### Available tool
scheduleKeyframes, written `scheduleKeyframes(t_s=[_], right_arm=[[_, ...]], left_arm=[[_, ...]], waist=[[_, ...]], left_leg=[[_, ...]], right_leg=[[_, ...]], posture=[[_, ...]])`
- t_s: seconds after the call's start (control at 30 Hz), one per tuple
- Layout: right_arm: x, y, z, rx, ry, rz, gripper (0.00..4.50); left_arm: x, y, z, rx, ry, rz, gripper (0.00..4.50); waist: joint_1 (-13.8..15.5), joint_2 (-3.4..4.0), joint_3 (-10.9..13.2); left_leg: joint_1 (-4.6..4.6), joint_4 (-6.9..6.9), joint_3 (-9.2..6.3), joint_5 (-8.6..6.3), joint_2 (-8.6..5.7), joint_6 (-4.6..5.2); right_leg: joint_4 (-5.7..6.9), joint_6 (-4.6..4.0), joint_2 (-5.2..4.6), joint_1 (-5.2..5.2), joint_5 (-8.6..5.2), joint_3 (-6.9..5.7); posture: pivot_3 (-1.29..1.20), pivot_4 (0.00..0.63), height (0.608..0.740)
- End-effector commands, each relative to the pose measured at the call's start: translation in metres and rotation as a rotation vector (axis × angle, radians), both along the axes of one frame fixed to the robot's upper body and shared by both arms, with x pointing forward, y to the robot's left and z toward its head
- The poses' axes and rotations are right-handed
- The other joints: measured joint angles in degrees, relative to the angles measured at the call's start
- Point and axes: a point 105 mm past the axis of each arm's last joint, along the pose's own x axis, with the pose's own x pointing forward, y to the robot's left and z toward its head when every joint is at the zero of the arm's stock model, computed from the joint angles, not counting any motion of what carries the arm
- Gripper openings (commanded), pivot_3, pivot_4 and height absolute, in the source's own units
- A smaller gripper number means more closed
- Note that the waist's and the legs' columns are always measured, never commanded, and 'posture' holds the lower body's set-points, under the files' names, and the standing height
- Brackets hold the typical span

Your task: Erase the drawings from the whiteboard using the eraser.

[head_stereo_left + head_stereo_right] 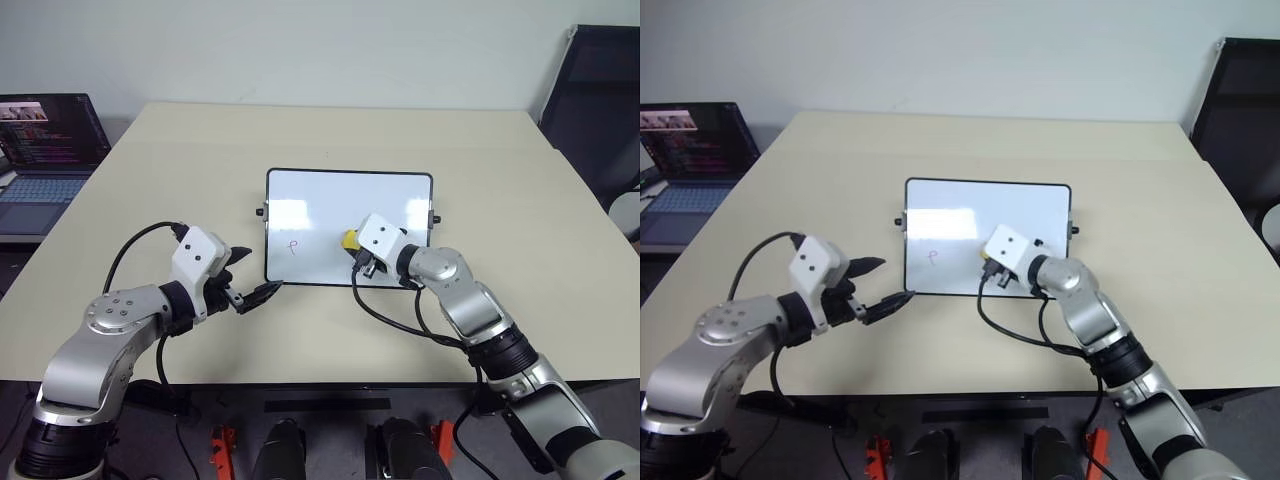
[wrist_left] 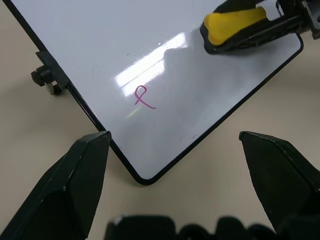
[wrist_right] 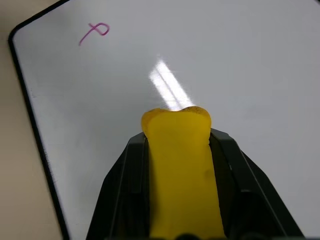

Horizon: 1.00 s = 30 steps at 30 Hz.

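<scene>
- Laptop (image 1: 45, 150) at far left, cut off by frame edge, dark screen with text too small to read.
- Left gripper (image 1: 243, 285) over beige table (image 1: 150, 200), fingers spread wide, straddling whiteboard's near left corner, holding nothing; touching board or not, can't tell.
- Whiteboard (image 1: 340, 195) mid-table, long axis left-right, black frame, small knobs on short sides; near right part hidden behind right gripper housing.
- One red loop drawing (image 1: 293, 247) visible on board's near left area, looks like a small "p"; well apart from eraser.
- Eraser (image 3: 181, 165) yellow, pinched between right gripper (image 1: 355, 248) fingers, long axis along fingers, tip pointing left toward the loop; mostly hidden in head views, just a yellow bit showing.
- Eraser tip low over board's near middle; contact unclear.
- Black chair (image 1: 600, 100) far right, cut off.
</scene>
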Motion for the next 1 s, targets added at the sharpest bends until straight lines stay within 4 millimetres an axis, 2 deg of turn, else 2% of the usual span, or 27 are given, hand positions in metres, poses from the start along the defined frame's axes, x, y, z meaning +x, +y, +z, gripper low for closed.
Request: scheduleKeyframes(t_s=[0.03, 0.17, 0.3, 0.4, 0.53, 0.7, 0.83, 1.0], right_arm=[[0.012, -0.021, -0.011, 0.001, 0.036, -0.129, 1.25], [0.030, -0.026, 0.014, 0.062, -0.093, -0.219, 1.25], [0.028, -0.026, 0.008, 0.051, -0.068, -0.203, 1.25], [0.017, -0.021, 0.002, 0.058, -0.037, -0.148, 1.25], [0.005, -0.012, 0.019, 0.161, -0.098, -0.083, 1.25], [-0.023, -0.006, 0.033, 0.351, -0.032, 0.014, 1.25], [-0.050, -0.007, 0.028, 0.354, 0.055, 0.129, 1.25], [-0.069, -0.008, 0.014, 0.286, 0.077, 0.202, 1.25]], left_arm=[[-0.002, -0.001, 0.010, 0.014, -0.038, -0.013, 4.50], [-0.002, -0.001, 0.010, 0.013, -0.036, -0.016, 4.50], [-0.003, 0.000, 0.009, 0.008, -0.030, -0.012, 4.50], [-0.006, 0.008, 0.006, -0.003, -0.015, 0.021, 4.50], [-0.012, 0.026, 0.000, -0.011, 0.006, 0.076, 4.50], [-0.015, 0.047, 0.000, -0.047, 0.004, 0.156, 4.50], [-0.020, 0.057, -0.004, -0.071, 0.006, 0.198, 4.50], [-0.026, 0.065, -0.011, -0.074, 0.014, 0.235, 4.50]], waist=[[0.0, 0.00, 0.0], [-0.1, 0.02, 0.0], [0.1, 0.02, 0.0], [0.1, 0.01, 0.0], [0.2, 0.01, 0.0], [0.1, 0.06, 0.1], [0.0, 0.08, 0.1], [0.0, 0.07, 0.1]], left_leg=[[0.01, 0.00, -0.01, 0.00, 0.00, 0.00], [0.00, 0.00, -0.03, -0.01, 0.00, -0.01], [0.00, 0.01, -0.02, -0.01, -0.02, -0.02], [-0.01, 0.01, 0.01, -0.01, -0.03, -0.02], [-0.05, 0.00, 0.02, 0.00, -0.02, -0.01], [-0.31, -0.27, -0.01, -0.09, 0.00, -0.13], [-0.35, -0.36, 0.00, -0.22, 0.00, -0.31], [-0.32, -0.36, 0.00, -0.24, 0.01, -0.34]], right_leg=[[0.01, 0.00, 0.00, -0.01, 0.00, 0.00], [-0.01, -0.02, -0.01, -0.13, 0.01, 0.00], [-0.14, -0.03, -0.07, -0.20, 0.01, -0.02], [-0.22, -0.03, -0.11, -0.18, 0.01, 0.00], [-0.14, -0.02, -0.10, -0.11, 0.01, -0.02], [-0.09, 0.06, -0.06, -0.21, -0.15, -0.08], [-0.12, 0.25, -0.07, -0.24, -0.31, -0.09], [-0.15, -0.02, -0.07, -0.23, -0.55, -0.09]], posture=[[0.00, 0.150, 0.740], [0.00, 0.150, 0.740], [0.00, 0.150, 0.740], [0.00, 0.150, 0.740], [0.00, 0.150, 0.740], [0.00, 0.150, 0.740], [0.00, 0.150, 0.740], [0.00, 0.150, 0.740]])
